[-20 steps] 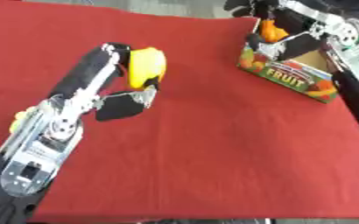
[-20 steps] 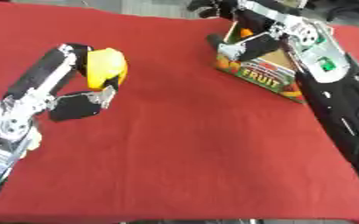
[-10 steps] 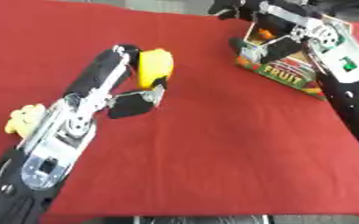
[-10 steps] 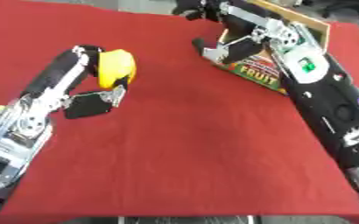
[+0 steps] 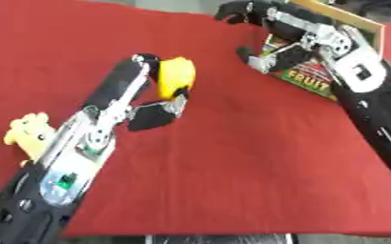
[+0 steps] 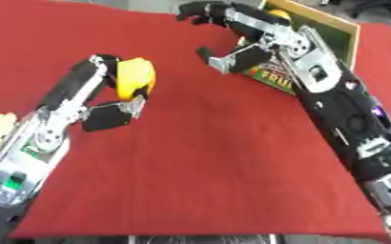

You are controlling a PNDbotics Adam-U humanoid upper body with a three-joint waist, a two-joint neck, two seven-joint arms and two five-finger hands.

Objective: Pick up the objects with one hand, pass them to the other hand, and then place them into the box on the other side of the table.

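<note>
The left hand (image 5: 153,90) is raised over the red tablecloth (image 5: 232,157) left of centre, its arm entering from the lower left corner. Its fingers and thumb are curled round a yellow object (image 5: 174,78), rounded in shape; the fingers lie along the object's left side and the thumb sits below it. The object is held clear of the cloth, as far as the views allow judgement. Its exact nature cannot be made out.

The right hand (image 6: 224,35) is at the far right of the table, its arm entering from the right edge. Its fingers are spread and only slightly bent, and they hold nothing. The dark fingertips reach toward the far edge of the cloth, and the thumb points down and to the left. The hand is just in front of and beside the fruit box (image 6: 295,71), a carton with a green and red printed side carrying lettering. Whether the hand touches the carton cannot be determined.

The two hands are well apart, with bare cloth between them.

A pale yellow toy (image 5: 28,133) lies on the cloth beside the left forearm, near the left edge.
</note>
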